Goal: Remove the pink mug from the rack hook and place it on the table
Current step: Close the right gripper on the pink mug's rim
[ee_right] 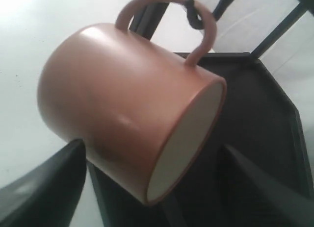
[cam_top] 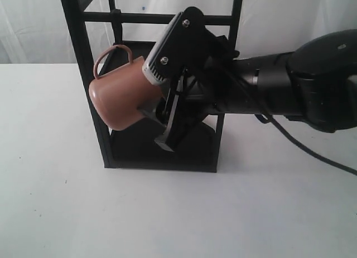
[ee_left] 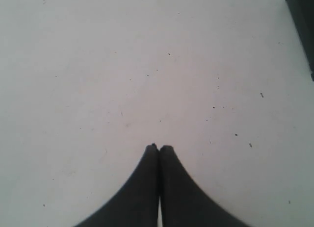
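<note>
The pink mug [cam_top: 117, 99] [ee_right: 122, 99] hangs tilted by its loop handle on the rack hook [cam_top: 116, 29] [ee_right: 192, 11], with its cream mouth facing the rack's inside. My right gripper [cam_top: 157, 121] [ee_right: 153, 147] is open. Its dark fingers [ee_right: 44, 188] stand on either side of the mug's lower body and rim, and a gap shows on the mouth side. Elsewhere, my left gripper [ee_left: 159, 147] is shut on nothing above the white table [ee_left: 122, 65] [cam_top: 167, 213]; it is out of the exterior view.
The tall black rack [cam_top: 83, 57] stands at the back middle of the table, and its angled shelf [ee_right: 255, 104] lies right behind the mug. A corner of the rack [ee_left: 301, 21] shows in the left wrist view. My right arm [cam_top: 290, 85] reaches in from the right.
</note>
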